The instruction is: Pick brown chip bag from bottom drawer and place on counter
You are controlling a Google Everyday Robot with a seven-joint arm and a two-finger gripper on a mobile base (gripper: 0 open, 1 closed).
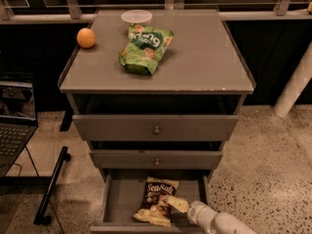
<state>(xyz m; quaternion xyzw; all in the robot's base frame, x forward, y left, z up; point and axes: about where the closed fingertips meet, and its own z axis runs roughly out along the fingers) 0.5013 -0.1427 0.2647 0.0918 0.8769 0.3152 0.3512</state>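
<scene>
Camera view: a grey cabinet of 3 drawers stands on a speckled floor [263,165]. The bottom drawer [119,199] is pulled open, and the brown chip bag [158,199] lies in its grey tray, at about the middle, with the white "Sea Salt" lettering toward the cabinet and a cream-yellow end toward the drawer's front edge.

The white arm [219,223] comes in from the lower right corner, over the drawer's right front part. The gripper [176,204] is at the right side of the bag, touching it or just beside it. Whether it is clamped on the bag or standing apart, I cannot tell.

Above, the middle drawer [122,159] and the top drawer [112,127] are closed, each with 1 round knob.

The counter [204,57] carries 3 things, all in its left half:
- a green chip bag [145,48] near the middle
- an orange [86,37] near the left rim
- a round whitish dish [136,16] at the back edge, just behind the green bag

An open laptop [14,126] sits at the left edge of the view, and a black bar [51,186] lies on the floor beside the cabinet. A white post [295,87] leans at the right.
</scene>
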